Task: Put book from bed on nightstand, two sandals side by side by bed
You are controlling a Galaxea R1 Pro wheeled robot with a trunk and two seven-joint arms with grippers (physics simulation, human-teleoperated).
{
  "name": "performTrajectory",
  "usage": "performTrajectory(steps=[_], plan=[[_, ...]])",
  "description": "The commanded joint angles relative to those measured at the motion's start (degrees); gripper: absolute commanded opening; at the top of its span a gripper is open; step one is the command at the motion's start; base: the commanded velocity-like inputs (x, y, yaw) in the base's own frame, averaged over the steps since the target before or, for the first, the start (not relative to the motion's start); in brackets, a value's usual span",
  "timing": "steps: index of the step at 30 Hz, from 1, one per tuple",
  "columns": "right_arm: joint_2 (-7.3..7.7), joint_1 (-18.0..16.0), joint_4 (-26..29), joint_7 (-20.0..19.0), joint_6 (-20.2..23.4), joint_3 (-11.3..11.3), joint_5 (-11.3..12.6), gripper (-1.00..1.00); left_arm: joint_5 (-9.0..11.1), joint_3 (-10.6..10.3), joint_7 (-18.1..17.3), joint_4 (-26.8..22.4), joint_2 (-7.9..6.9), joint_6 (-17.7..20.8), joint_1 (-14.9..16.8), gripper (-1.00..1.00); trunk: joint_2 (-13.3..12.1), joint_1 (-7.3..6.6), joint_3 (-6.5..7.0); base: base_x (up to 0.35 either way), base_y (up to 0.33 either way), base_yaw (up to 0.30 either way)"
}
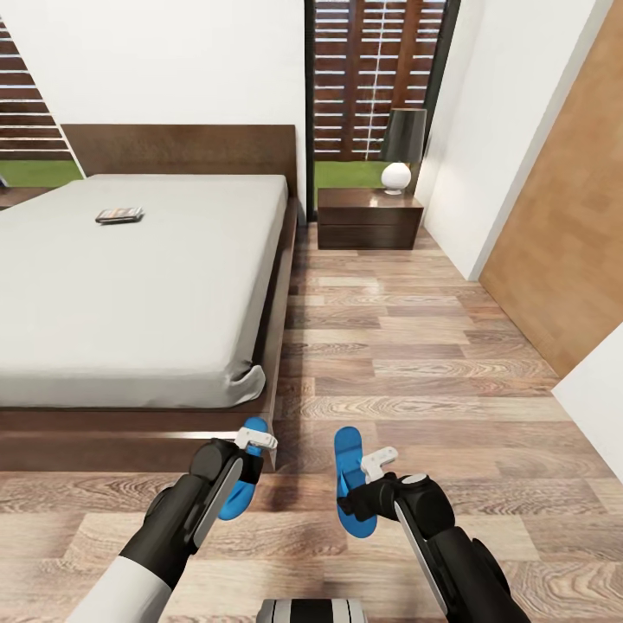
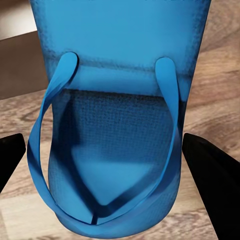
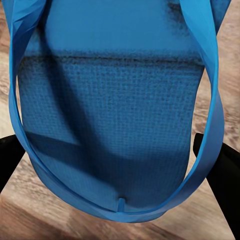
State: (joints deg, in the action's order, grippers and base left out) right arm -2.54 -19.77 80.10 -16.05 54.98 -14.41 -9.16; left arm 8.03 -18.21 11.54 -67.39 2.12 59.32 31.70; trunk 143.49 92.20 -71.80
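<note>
L sandal (image 1: pixel 245 472), R sandal (image 1: pixel 350 478), lengthwise along bed (image 1: pixel 156 285)

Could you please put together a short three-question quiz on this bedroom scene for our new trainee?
1. True or false: the book lies on the bed.
2. What stands on the nightstand? A) lamp B) vase C) clock
3. What is held in the left tool and the right tool?

Key: 1 true. 2 A, the lamp. 3 A blue sandal in each: left sandal, right sandal, off the floor.
</note>
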Motion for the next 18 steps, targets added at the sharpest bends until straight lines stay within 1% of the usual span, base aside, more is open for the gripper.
performTrajectory(steps=[1,14,18], plan=[[-0.01,-0.04,0.06,-0.47,0.21,0.0,-0.6,-1.0,0.59,-0.07,0.59,-0.04,-0.01,0.19,0.03,-1.0,0.02,-0.01,-0.04,0.0,0.0,0.0],[-0.01,-0.04,0.06,-0.47,0.21,0.0,-0.6,-1.0,0.59,-0.07,0.67,-0.02,-0.01,0.33,0.03,-1.0,0.02,-0.01,-0.04,0.0,-0.002,0.0],[-0.01,-0.05,0.06,-0.47,0.21,0.0,-0.6,-1.0,0.59,-0.07,0.67,-0.02,-0.01,0.38,0.03,-1.0,0.02,-0.01,-0.04,0.0,-0.076,0.0]])
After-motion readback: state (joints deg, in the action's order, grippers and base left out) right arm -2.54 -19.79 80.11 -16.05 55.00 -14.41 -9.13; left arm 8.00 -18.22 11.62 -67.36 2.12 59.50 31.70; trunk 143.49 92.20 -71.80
